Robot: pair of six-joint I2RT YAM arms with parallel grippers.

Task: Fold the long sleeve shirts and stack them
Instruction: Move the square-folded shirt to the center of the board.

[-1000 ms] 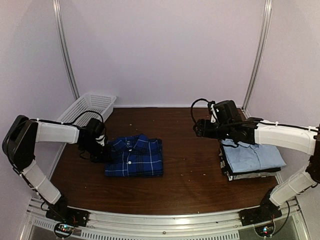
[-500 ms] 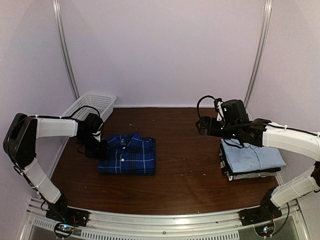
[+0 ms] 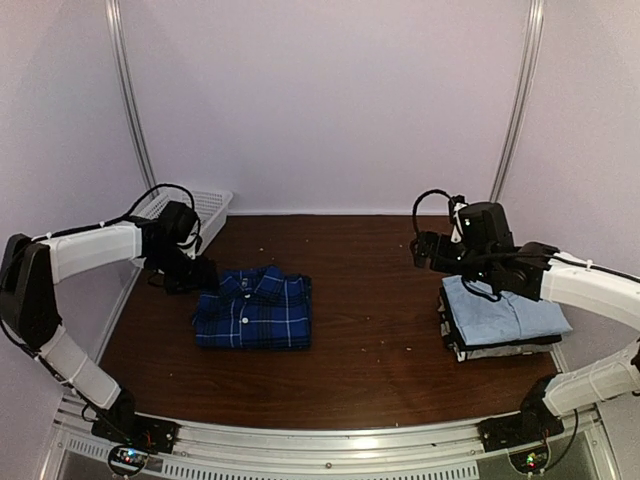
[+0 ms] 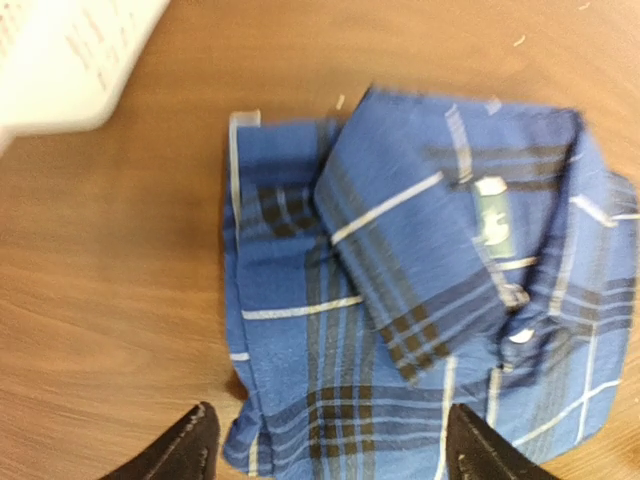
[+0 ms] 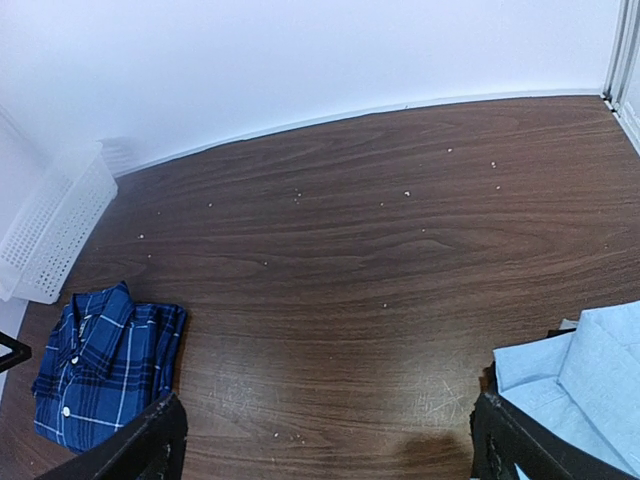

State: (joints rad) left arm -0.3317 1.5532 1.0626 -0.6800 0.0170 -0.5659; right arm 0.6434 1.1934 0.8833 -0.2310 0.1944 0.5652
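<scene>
The folded blue-and-black plaid shirt (image 3: 255, 310) lies flat on the left half of the table, collar towards the back. My left gripper (image 3: 196, 274) hovers at its left edge, raised off it. In the left wrist view the fingers stand wide apart over the plaid shirt (image 4: 400, 300), so the left gripper (image 4: 333, 450) is open and holds nothing. A light blue shirt (image 3: 505, 312) tops a stack of darker and grey folded shirts (image 3: 500, 348) on the right. My right gripper (image 3: 426, 250) hangs open above bare table just left of that stack; the right wrist view shows the gripper (image 5: 330, 440) empty.
A white lattice basket (image 3: 185, 210) stands at the back left corner, close behind my left arm. Pale walls enclose the table on three sides. Brown table (image 3: 370, 300) lies between the plaid shirt and the stack.
My left gripper has opened, let go of the plaid shirt and risen back-left after dragging it a little left. My right arm has pulled back towards the stack, its jaws opening wider.
</scene>
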